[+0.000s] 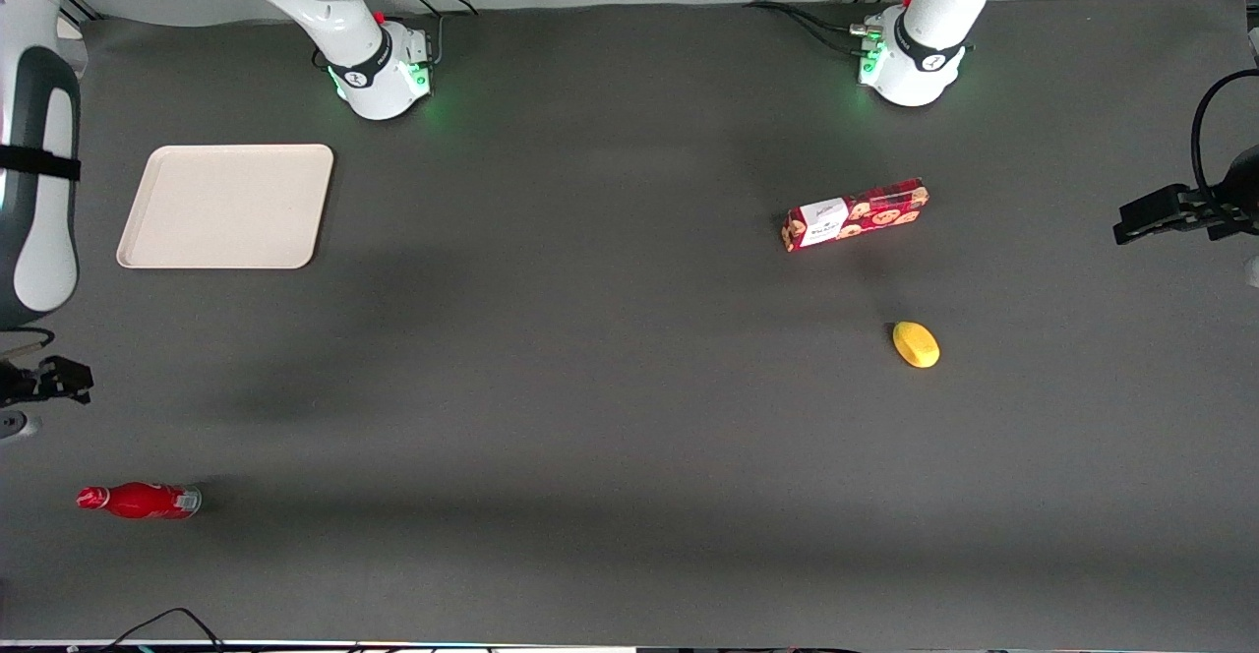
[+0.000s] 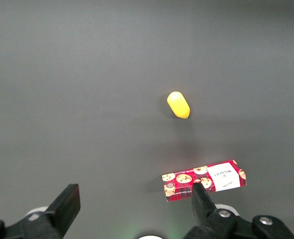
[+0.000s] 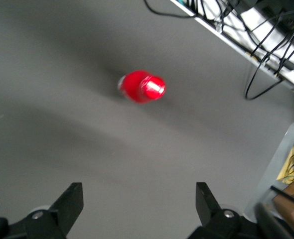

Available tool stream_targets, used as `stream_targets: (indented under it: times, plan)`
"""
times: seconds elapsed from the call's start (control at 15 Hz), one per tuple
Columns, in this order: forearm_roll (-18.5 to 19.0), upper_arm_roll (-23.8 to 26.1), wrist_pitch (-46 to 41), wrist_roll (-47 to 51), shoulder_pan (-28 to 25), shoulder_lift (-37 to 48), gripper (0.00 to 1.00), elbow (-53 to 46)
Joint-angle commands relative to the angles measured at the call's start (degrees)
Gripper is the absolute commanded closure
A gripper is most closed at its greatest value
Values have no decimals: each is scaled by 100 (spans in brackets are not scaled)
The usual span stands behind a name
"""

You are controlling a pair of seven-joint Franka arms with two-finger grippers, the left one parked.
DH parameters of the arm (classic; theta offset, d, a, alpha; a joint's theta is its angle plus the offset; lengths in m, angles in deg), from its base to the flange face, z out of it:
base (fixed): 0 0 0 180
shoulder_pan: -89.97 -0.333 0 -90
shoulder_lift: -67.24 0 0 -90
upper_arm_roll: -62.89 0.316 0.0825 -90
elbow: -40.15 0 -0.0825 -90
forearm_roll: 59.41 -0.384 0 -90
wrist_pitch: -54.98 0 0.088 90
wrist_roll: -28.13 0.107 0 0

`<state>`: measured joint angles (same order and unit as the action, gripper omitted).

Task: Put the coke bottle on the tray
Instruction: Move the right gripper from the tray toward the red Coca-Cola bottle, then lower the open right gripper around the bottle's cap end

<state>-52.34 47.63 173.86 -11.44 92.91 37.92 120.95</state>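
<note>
The coke bottle [image 1: 139, 501] looked glossy, the tray [image 1: 227, 206] smooth matt plastic; the gripper [image 3: 139, 206] above was matt black

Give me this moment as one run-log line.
gripper: open, above table, bottle in its view | coke bottle: on table, ungrasped | tray: bare, farther from camera

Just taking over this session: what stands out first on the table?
The red coke bottle lies near the front camera at the working arm's end, apart from the bare cream tray farther back. The gripper hangs open between them, holding nothing. A cookie box and yellow object lie toward the parked arm's end.
</note>
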Motion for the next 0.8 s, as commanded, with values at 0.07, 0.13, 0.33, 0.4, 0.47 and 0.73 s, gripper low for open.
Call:
stream_targets:
  times: [0.07,0.13,0.33,0.4,0.47,0.73]
  plan:
    - [-215,-47,354,-296,154,-854,0,-880]
    - [-381,-39,538,-419,189,-960,0,-890]
    - [-813,-47,838,-473,190,-1224,0,-934]
    - [-856,-39,899,-473,181,-1277,0,-969]
    - [-970,-39,917,-481,181,-1321,0,-978]
    - [-1558,-30,830,-613,190,-1602,0,-1319]
